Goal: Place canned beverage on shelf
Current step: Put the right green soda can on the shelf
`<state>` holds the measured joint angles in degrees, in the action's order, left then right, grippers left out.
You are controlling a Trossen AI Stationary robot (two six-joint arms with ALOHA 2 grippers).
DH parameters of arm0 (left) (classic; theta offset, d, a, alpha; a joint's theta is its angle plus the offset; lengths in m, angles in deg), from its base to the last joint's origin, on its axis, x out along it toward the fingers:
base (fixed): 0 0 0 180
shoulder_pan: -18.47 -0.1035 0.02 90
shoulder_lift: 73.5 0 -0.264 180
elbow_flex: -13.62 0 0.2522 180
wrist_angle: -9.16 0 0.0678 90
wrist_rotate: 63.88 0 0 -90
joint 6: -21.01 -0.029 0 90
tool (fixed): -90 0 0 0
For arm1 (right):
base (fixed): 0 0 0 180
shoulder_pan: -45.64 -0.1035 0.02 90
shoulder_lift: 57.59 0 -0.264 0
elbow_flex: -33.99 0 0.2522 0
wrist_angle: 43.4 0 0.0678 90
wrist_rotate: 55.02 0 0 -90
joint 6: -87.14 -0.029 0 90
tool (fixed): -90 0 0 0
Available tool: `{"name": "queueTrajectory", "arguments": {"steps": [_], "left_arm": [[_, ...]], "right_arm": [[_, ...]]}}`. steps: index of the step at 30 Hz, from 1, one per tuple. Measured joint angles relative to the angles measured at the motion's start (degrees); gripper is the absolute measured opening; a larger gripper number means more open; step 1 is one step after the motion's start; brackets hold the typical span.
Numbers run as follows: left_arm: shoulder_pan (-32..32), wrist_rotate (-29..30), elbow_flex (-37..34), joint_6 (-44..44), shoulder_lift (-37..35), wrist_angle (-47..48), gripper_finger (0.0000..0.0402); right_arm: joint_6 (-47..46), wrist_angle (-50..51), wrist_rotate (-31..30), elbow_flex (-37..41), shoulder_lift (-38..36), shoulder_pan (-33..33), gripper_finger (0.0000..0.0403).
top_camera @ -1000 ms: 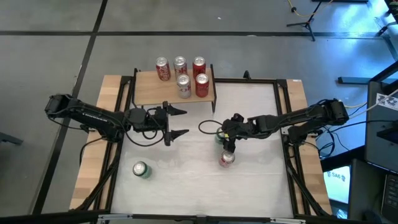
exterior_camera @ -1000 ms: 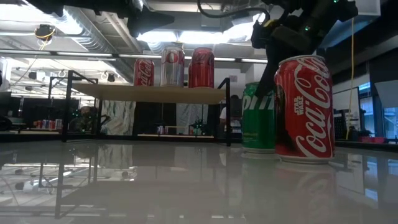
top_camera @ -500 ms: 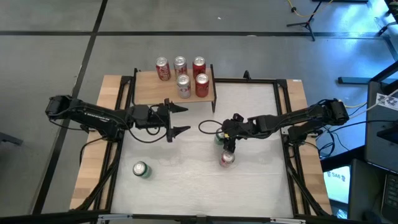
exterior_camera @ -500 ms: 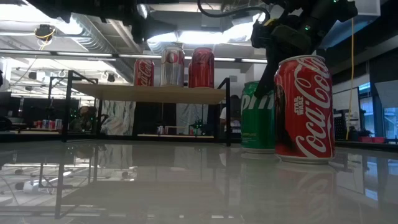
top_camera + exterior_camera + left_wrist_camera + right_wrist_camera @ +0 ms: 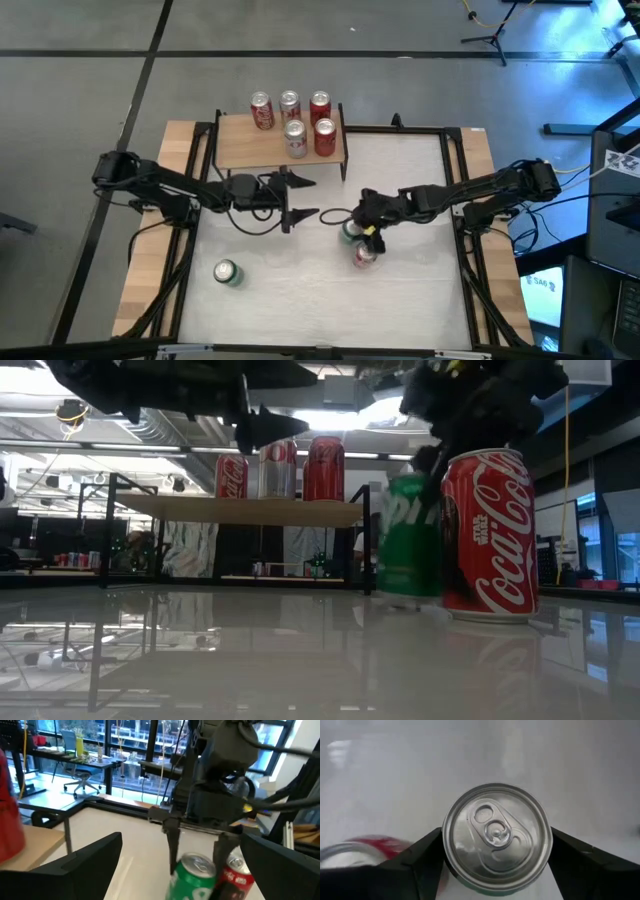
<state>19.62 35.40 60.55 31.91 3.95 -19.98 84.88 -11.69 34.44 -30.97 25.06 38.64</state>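
A green can (image 5: 348,233) stands on the white table beside a red cola can (image 5: 365,256). My right gripper (image 5: 356,227) is above the green can and shut on it. In the low view the green can (image 5: 405,535) looks tilted, next to the red can (image 5: 490,535). My left gripper (image 5: 314,198) hovers open and empty to the left of the green can, pointing at it. The light-wood shelf (image 5: 240,145) on black legs stands at the far edge and carries several cans (image 5: 295,122). My right gripper pinches the green can between its two fingers (image 5: 172,842), on opposite sides of the wall just below the top rim (image 5: 451,857). The fingers come from above, pointing down. The can looks slightly tilted. I cannot tell whether its base is clear of the table.
A second green can (image 5: 226,272) stands near the table's front left. The red cola can almost touches the held can on its near side. Wooden strips (image 5: 150,260) and black frame rails run along both sides of the table. The shelf's front left part is bare.
My left gripper has gone toward the table's right, closer to the green can, still open. My right gripper has moved the green can a little toward the table's left and near edge. In the low view the can now stands slightly higher and tilted.
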Motion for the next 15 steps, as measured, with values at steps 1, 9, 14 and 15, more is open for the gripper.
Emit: {"name": "queueTrajectory", "arguments": {"steps": [1,9,14,15], "left_arm": [[0.0,0.0,0.0,0.79,0.49,-0.63,0.0396],[0.0,0.22,0.0,2.59,2.09,-1.93,0.0396],[-0.55,0.24,0.0,2.55,2.09,-2.83,0.0396],[-0.74,0.24,0.0,2.54,2.09,-2.78,0.0396]], "right_arm": [[2.25,-1.12,1.69,-0.02,0.0,0.34,0.0291],[11.43,-4.85,10.51,-0.11,0.0,5.35,0.0298],[14.99,-3.86,12.62,-0.92,0.0,7.68,0.0299],[15.9,-3.74,13.58,-1.38,0.0,8.04,0.0299]]}}
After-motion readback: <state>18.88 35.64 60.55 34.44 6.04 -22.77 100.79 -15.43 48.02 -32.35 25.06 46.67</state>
